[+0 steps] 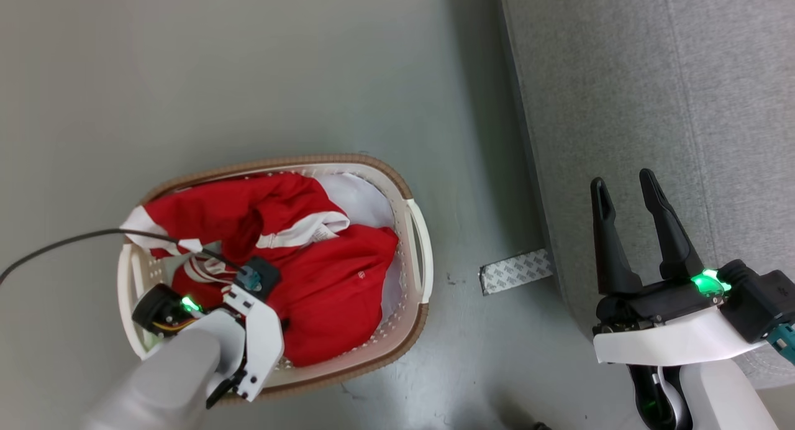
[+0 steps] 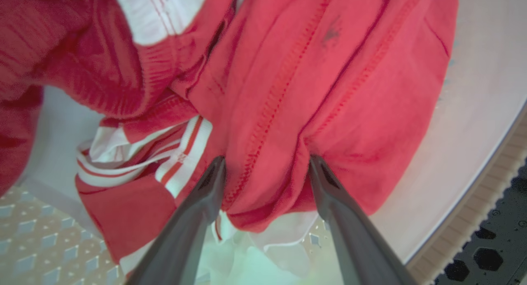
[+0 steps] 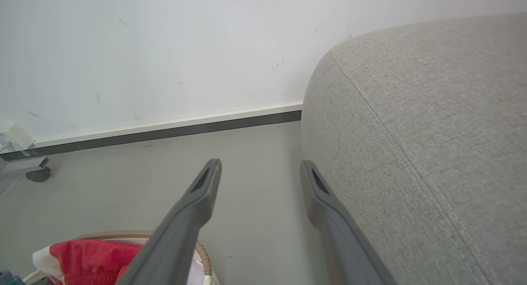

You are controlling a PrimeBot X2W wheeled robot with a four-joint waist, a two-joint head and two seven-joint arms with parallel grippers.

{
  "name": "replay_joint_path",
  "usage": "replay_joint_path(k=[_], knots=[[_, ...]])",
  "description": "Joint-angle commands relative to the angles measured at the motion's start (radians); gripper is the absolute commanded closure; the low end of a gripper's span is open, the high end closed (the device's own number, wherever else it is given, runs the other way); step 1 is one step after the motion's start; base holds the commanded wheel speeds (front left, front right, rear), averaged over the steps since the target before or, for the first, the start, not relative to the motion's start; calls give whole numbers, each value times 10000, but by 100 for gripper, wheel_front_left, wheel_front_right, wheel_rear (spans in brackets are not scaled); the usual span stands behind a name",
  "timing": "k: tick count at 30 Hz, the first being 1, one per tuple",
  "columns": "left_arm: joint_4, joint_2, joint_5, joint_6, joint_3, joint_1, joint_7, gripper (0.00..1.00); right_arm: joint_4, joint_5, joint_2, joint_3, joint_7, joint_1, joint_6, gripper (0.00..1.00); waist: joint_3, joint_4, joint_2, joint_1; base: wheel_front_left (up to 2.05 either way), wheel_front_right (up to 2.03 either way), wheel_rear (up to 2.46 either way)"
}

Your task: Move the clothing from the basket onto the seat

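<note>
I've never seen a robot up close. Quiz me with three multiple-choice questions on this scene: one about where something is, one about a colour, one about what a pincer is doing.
1. Where is the clothing?
A) on a shelf
B) in the basket
C) spread on the bare floor

2. What colour is the clothing mainly?
A) blue
B) green
C) red

3. How is the right pincer?
A) open and empty
B) shut on a red sleeve
C) shut on a handle

Answers:
1. B, the heap lies inside the basket's brown rim.
2. C, it is bright red with white bands.
3. A, its two fingers stand apart with nothing between them.
</note>
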Motion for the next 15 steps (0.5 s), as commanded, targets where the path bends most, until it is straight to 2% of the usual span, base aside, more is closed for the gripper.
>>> replay_joint_path(k=[1,6,7,9,15], knots=[[-19,99,-159,23,-105,-137,-41,0,-33,33,-32,-15,3,-123,-21,0,143,14,0,0,0,0,0],[-75,190,-337,23,-590,-440,-374,0,-118,42,-32,-17,3,-284,-21,0,403,15,0,0,0,0,0],[-29,182,-384,23,-661,-471,-456,46,-148,39,-32,-35,3,-312,-21,0,460,20,0,0,0,0,0],[29,105,-424,23,-806,-561,-671,100,-186,13,-32,-52,3,-319,-21,0,538,45,0,0,0,0,0],[248,-214,-897,23,-1053,-494,-1258,100,-45,-124,-33,-118,3,-288,-21,0,364,242,0,0,0,0,0]])
